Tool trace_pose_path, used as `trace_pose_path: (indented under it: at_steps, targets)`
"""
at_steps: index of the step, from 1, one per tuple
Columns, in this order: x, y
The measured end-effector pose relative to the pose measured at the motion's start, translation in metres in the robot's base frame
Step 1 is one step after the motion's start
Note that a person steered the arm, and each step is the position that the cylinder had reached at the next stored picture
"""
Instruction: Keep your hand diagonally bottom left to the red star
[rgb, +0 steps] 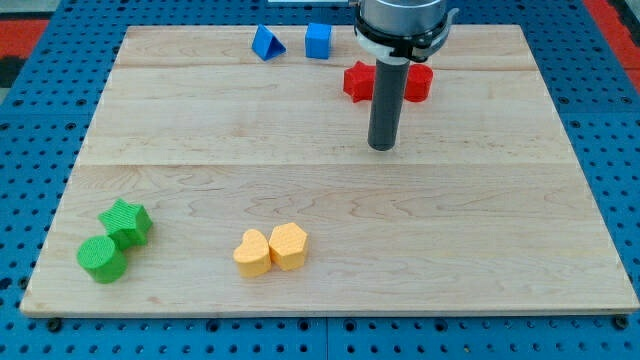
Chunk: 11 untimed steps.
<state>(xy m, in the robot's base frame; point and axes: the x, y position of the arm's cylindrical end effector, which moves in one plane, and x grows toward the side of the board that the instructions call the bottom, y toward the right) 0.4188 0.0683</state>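
Two red blocks lie near the view's top, side by side, with the rod crossing in front of the gap between them. The left one (357, 81) has pointed edges like a star. The right one (419, 82) is rounder, and part of it is hidden. My tip (382, 148) rests on the board below both of them. It is to the lower right of the star-like block and to the lower left of the rounder one, touching neither.
A blue triangle (266, 43) and a blue cube (318, 40) sit at the top, left of the red blocks. A green star (127, 222) and a green cylinder (101, 259) touch at the bottom left. A yellow heart (252, 252) and a yellow hexagon (288, 245) touch at the bottom centre.
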Motion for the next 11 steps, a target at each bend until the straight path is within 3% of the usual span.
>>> trace_pose_path:
  at_steps: [5, 11]
  targets:
    - [0.022, -0.080]
    - [-0.033, -0.147]
